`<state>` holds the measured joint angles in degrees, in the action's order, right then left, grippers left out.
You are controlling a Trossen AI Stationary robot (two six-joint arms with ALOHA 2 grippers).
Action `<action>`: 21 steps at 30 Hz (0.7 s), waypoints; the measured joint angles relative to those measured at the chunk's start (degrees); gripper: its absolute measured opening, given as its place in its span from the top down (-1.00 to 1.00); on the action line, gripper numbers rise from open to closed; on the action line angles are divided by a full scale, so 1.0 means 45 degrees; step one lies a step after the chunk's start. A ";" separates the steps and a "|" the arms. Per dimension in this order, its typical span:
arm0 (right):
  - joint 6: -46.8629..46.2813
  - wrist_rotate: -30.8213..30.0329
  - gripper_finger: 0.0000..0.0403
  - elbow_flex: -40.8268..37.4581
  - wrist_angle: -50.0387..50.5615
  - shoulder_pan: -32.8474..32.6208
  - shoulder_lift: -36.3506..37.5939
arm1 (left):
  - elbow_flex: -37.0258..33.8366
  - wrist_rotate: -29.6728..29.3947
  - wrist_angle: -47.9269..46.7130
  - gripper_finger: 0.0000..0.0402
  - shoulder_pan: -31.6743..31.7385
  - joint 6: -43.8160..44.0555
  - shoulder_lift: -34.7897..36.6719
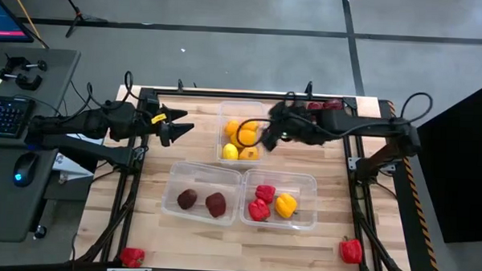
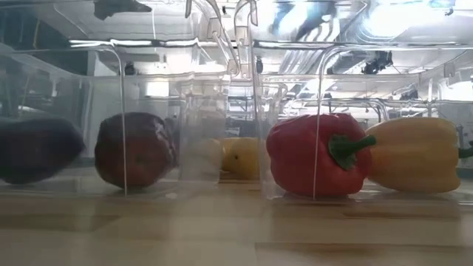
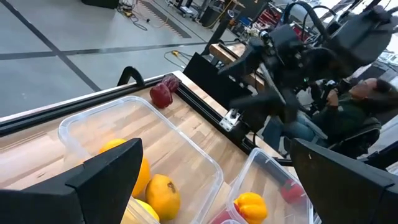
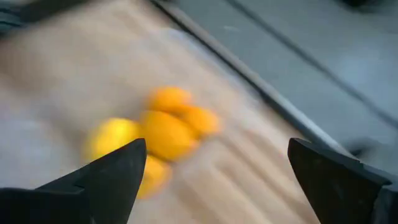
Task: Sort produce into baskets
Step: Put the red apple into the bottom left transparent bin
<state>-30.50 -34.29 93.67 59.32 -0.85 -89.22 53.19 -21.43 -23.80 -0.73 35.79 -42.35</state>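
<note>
clear glossy plastic baskets (image 1: 206,168), pale wooden table (image 1: 328,163), glossy red pepper (image 2: 314,155).

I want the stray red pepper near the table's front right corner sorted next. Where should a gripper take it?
Likely from straight above, fingers across the red pepper's rounded body rather than its stem. It sits alone on the table, with nothing crowding it. The right gripper is nearer.
</note>
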 joint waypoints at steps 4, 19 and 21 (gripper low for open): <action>-0.2358 -0.2749 -0.88 -0.0079 0.3174 -0.0018 0.0242 | 0.0000 0.0005 -0.0014 -0.96 0.0000 -0.0005 -0.0005; -0.6288 0.2490 -0.88 -0.8115 -0.0012 0.2306 0.3001 | 0.0000 0.1085 -0.0072 -0.96 0.0000 -0.0664 0.0005; -0.6455 0.2986 -0.88 -0.8267 -0.0920 0.3460 0.3404 | 0.0000 0.1274 -0.0072 -0.96 0.0000 -0.1210 0.0005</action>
<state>-59.55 -20.85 56.47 55.17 14.72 -73.90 53.19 -15.70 -24.12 -0.73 30.34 -42.32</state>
